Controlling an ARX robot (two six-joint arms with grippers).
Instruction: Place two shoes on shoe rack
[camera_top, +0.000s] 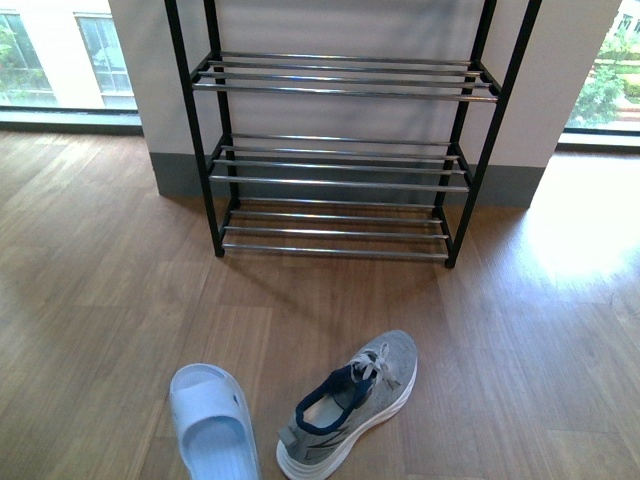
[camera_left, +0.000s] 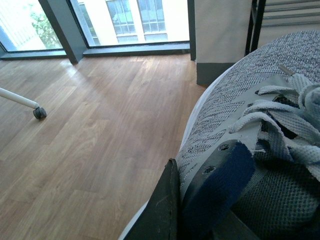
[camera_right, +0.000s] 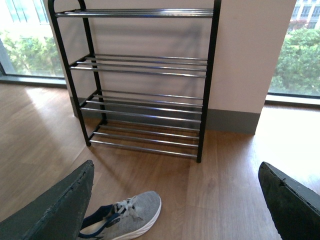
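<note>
One grey mesh sneaker (camera_top: 350, 400) with a white sole lies on the wood floor, toe turned toward the shoe rack (camera_top: 340, 150). The right wrist view shows it (camera_right: 125, 215) low beside my right gripper (camera_right: 175, 165), which hangs open above the floor with nothing between its fingers. The second grey sneaker (camera_left: 240, 105) fills the left wrist view, where my left gripper (camera_left: 195, 200) is shut on its navy-lined collar. A dark finger (camera_left: 162, 210) presses the shoe's outer side. The black rack (camera_right: 145, 85) with silver bars stands against the wall, its tiers bare. Neither arm shows in the front view.
A light blue slipper (camera_top: 212, 425) lies just left of the floor sneaker. A castor on a white leg (camera_left: 39, 113) stands on the floor near the windows (camera_left: 125, 20). A white wall with a grey skirting (camera_top: 520, 185) backs the rack.
</note>
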